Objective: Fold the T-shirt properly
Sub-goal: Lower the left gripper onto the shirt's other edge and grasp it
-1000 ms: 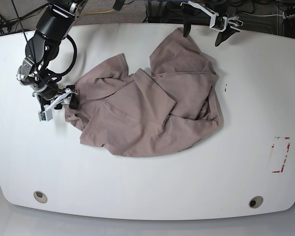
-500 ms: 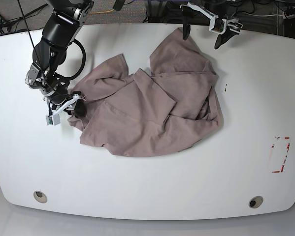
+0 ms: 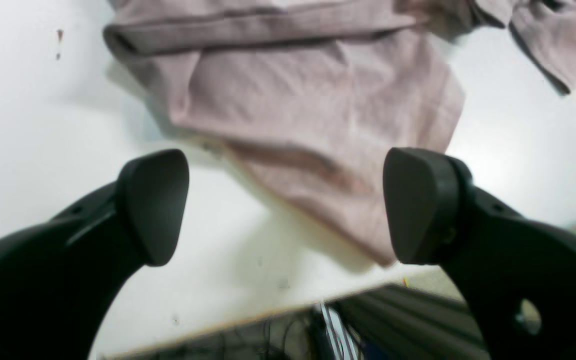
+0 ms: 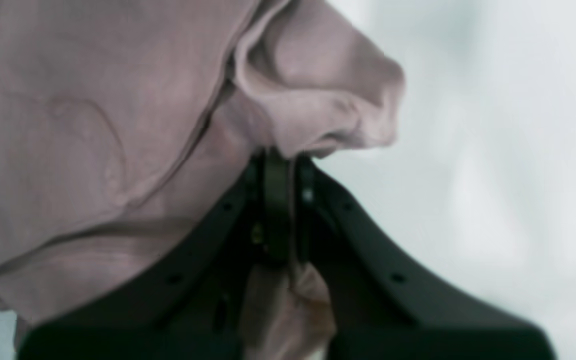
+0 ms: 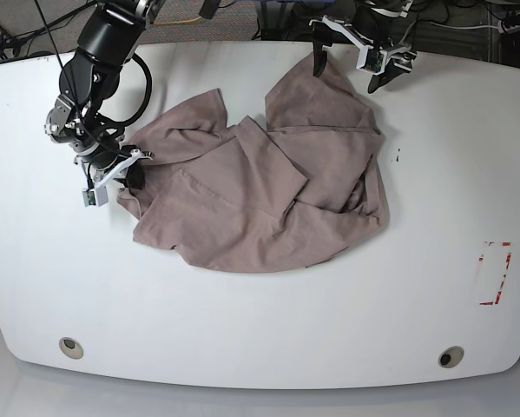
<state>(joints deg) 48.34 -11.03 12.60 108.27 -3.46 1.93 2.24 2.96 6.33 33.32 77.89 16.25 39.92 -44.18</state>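
The mauve-brown T-shirt [image 5: 260, 191] lies crumpled and partly folded over itself on the white table [image 5: 242, 321]. My right gripper [image 5: 131, 174] is at the shirt's left edge. In the right wrist view it [image 4: 278, 165] is shut on a bunched fold of the T-shirt [image 4: 93, 125], with cloth pinched between the jaws. My left gripper [image 5: 346, 68] hovers open over the shirt's far corner near the table's back edge. In the left wrist view its jaws [image 3: 286, 205] stand wide apart above a flap of the T-shirt [image 3: 308, 100], holding nothing.
A red-outlined mark [image 5: 494, 274] is on the table at the right. Two round holes [image 5: 71, 347] [image 5: 451, 357] sit near the front edge. A small dark speck [image 5: 397, 156] lies right of the shirt. Cables and floor lie beyond the back edge.
My right gripper has shut on the shirt's left edge, and the cloth shifted slightly. The left gripper moved a little left and stayed open.
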